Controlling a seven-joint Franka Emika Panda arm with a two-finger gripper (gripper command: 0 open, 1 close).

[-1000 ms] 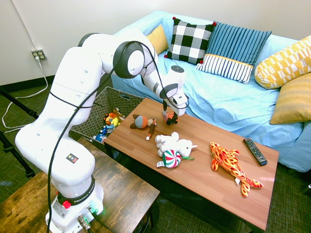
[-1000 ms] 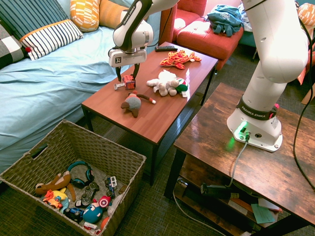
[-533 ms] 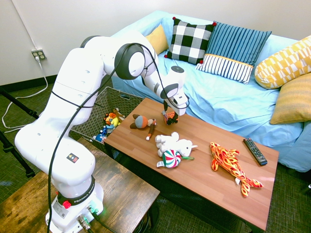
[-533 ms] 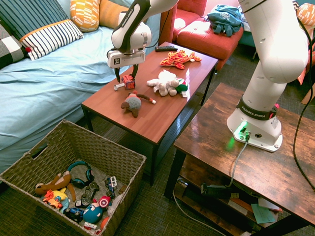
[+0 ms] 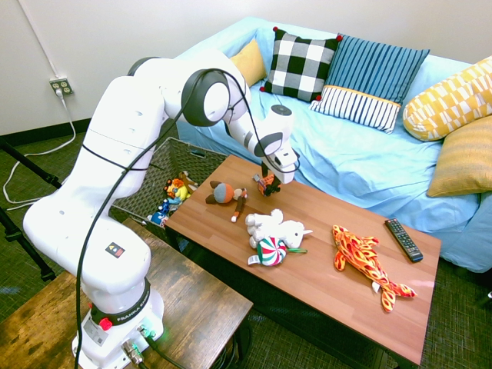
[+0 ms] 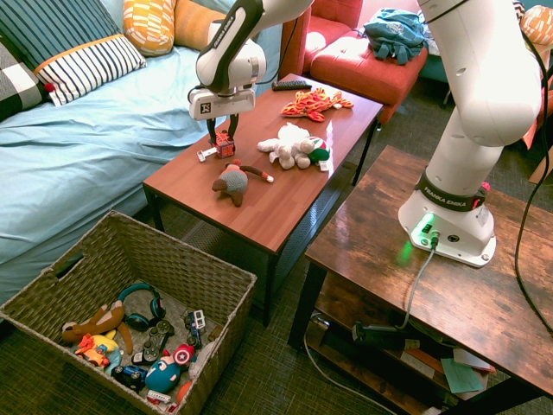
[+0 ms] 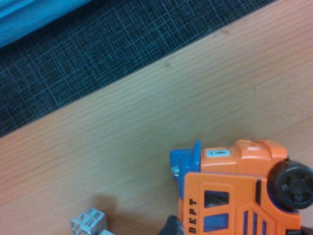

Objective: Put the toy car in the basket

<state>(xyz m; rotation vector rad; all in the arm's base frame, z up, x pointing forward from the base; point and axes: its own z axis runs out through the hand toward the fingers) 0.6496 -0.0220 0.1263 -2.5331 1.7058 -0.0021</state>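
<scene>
Your inventory at this moment:

1. White two-finger gripper point(image 6: 221, 136), hanging over the sofa-side edge of the desk; your jaws are closing around the toy car.
2. Tiny orange-red and black toy car with dark wheels point(image 6: 225, 144), between the jaws on the desk near its back edge. From the first exterior view you find it at point(image 5: 266, 183). The wrist view gives you its orange side panel with "DEPT" lettering, a blue fitting and one black wheel point(image 7: 234, 191).
3. Small grey-white piece point(image 6: 207, 153) beside the car; you cannot tell whether it is joined to it.
4. Long reddish-brown wooden desk point(image 6: 285, 194).
5. Large rectangular dark grey-brown woven basket with wire rim point(image 6: 52, 284), on the floor off the desk's end, well apart from the car. You see assorted small toys inside it.
6. Brown-and-orange plush doll with grey cap point(image 6: 231, 181), lying on the desk near the car, on the basket side.
7. White plush animal with red-and-green striped ball point(image 6: 294, 146), mid-desk.
8. Orange-and-yellow patterned plush fish point(image 6: 314, 102), toward the far end.
9. Black remote control point(image 6: 290, 85), at the far end, beside the fish.
10. Light blue covered sofa point(image 5: 361, 157) behind the desk, with patterned cushions on it.
</scene>
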